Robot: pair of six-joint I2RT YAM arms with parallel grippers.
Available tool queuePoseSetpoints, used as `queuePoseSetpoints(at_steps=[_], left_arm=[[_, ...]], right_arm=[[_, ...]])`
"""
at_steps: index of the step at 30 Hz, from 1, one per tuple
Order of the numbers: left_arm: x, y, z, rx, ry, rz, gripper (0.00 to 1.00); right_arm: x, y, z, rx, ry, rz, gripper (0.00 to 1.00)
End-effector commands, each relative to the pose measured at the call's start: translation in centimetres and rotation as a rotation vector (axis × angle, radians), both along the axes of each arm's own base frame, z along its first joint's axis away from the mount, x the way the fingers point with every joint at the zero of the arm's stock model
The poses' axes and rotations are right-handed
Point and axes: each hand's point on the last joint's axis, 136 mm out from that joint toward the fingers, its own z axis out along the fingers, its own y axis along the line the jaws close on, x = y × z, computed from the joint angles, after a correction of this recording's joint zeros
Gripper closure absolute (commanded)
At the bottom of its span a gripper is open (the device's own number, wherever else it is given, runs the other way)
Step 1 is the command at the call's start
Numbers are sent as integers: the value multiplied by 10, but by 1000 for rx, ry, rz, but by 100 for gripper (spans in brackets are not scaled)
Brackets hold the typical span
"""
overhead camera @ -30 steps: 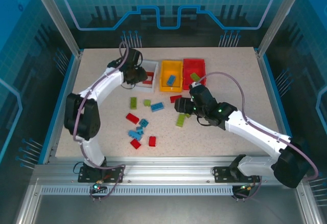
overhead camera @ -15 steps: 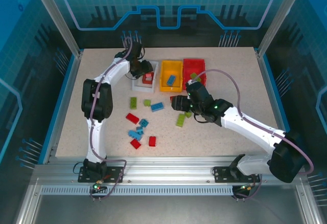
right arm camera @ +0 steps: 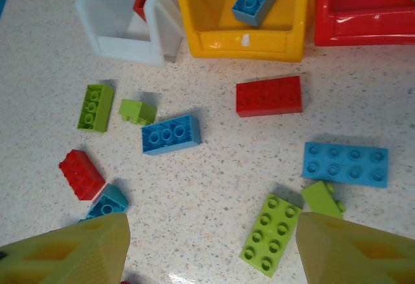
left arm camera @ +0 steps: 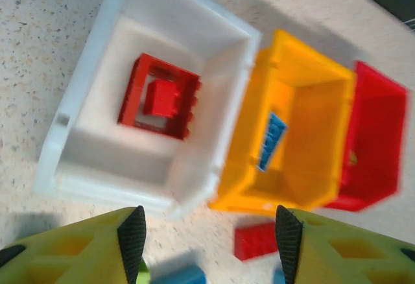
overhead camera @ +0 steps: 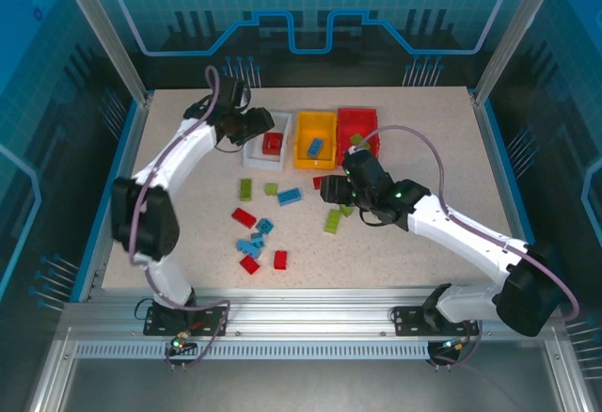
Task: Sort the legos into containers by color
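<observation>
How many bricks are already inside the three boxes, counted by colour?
Red: 2, a hollow square plastic frame and a small studded block
Blue: 1, a blue studded plastic brick
Green: 1, a lime green plastic brick
Total: 4

Left pincer (overhead camera: pixel 250 128) has drawn back from white bin (left arm camera: pixel 224 70).

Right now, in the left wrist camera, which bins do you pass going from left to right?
white bin holding a red frame → orange-yellow bin holding a blue brick → red bin
</observation>
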Motion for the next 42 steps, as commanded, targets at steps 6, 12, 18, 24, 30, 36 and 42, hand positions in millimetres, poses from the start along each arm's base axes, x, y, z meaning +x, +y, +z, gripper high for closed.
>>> queuePoseSetpoints(at_steps=[6, 12, 18, 24, 30, 36, 42], left_arm=[[-137, -51, 1, -126, -46, -147, 36], [-212, -63, -28, -206, -65, -204, 32], [-240, -53, -36, -209, -83, -209, 31], [-240, -53, -24, -203, -113, -230, 31], [-237, -54, -15, -201, -137, -234, 31], [-219, -66, 0, -194, -173, -254, 31], [-199, -82, 11, -192, -188, -260, 31]], right_arm=[[-20, -7, -65, -190, 255, -105, 32], [-20, 9, -102, -229, 329, -185, 29], [-13, 12, -137, -223, 410, -257, 30], [-3, 14, -157, -202, 443, -291, 49], [1, 15, -129, -227, 362, -266, 77], [25, -13, -47, -231, 160, -258, 78], [97, -39, -25, -168, 120, -175, 78]])
